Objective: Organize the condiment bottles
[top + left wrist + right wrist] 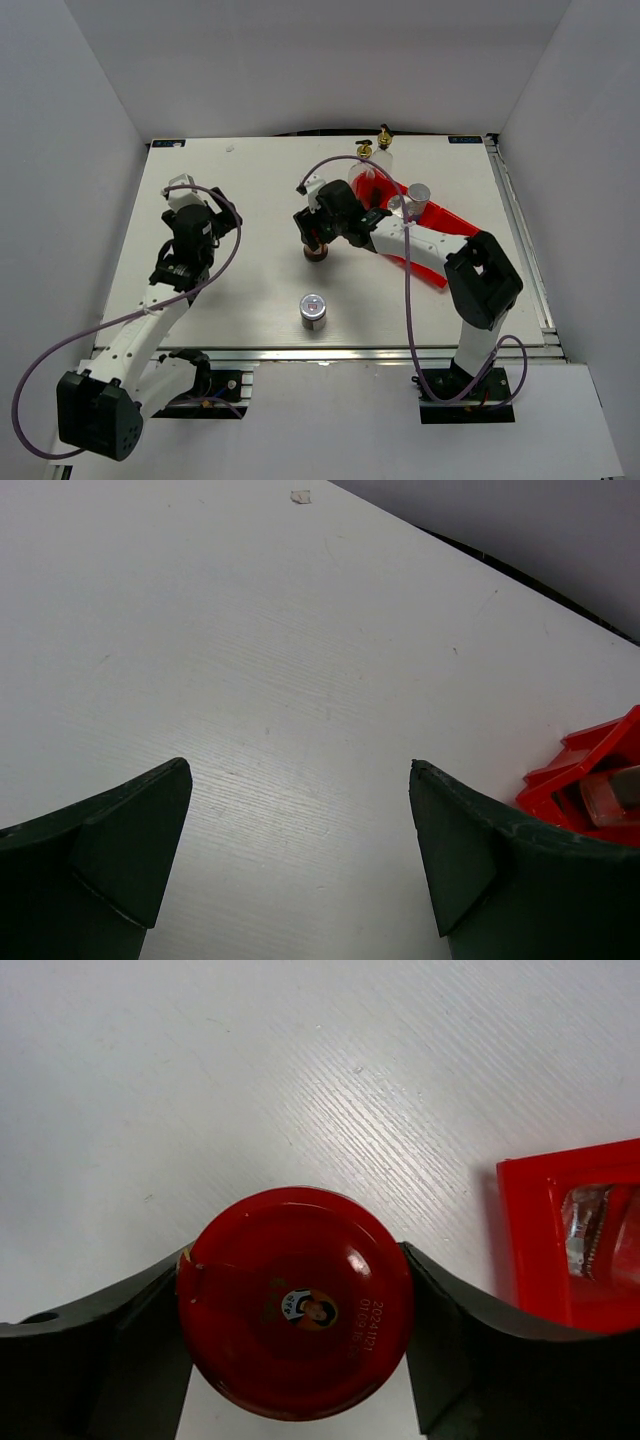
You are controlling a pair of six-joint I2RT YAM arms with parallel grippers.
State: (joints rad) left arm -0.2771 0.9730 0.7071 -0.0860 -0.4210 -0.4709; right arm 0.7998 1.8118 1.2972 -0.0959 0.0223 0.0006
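Note:
My right gripper (316, 243) is shut on the dark red-lidded jar (317, 253) at mid table, left of the tray. In the right wrist view both fingers press the round red lid (295, 1300), and the gripper (295, 1282) is seen from above. A silver-capped shaker (313, 310) stands alone near the front. A second shaker (418, 193) stands in the red tray. Two clear glass bottles with gold spouts (364, 152) (385, 136) stand at the tray's far end. My left gripper (180, 187) (300, 780) is open and empty over bare table at the left.
The red three-compartment tray (440, 222) lies diagonally at the right, under my right arm. Its corner shows in the right wrist view (525, 1250) and in the left wrist view (585, 770). White walls enclose the table on three sides.

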